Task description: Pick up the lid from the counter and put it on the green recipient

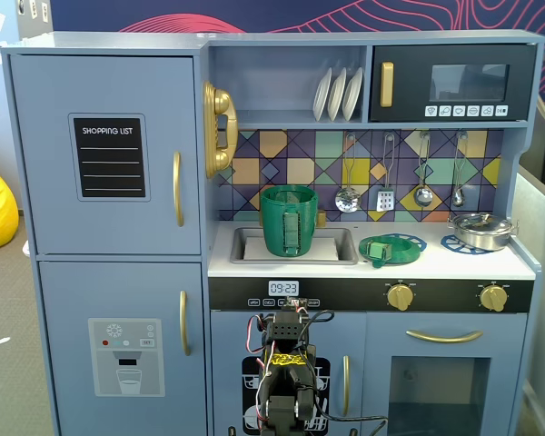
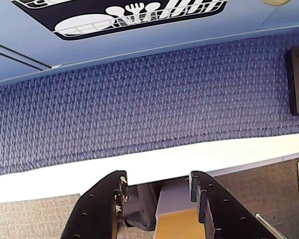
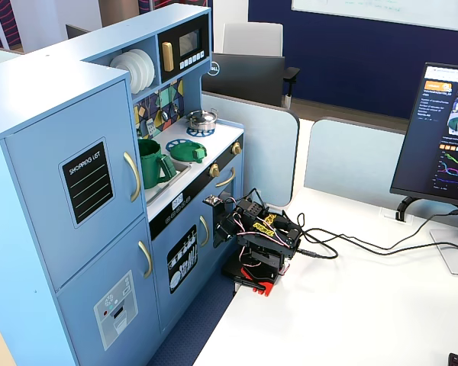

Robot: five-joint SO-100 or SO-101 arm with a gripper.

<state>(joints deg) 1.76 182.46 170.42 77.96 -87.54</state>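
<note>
Wrist view: gripper (image 2: 157, 186) spread, empty, arm folded low. Lid (image 1: 382, 249) on counter right of recipient (image 1: 289, 220). We'd rise, approach from above, pinch tab.

One of your fixed views faces the toy kitchen (image 1: 282, 236) head-on, close. Another stands high to its side, farther back, taking in kitchen, arm (image 3: 261, 242) and white table (image 3: 351, 313). Your wrist view looks down past the gripper (image 2: 157, 186) at carpet (image 2: 139, 109).
</note>
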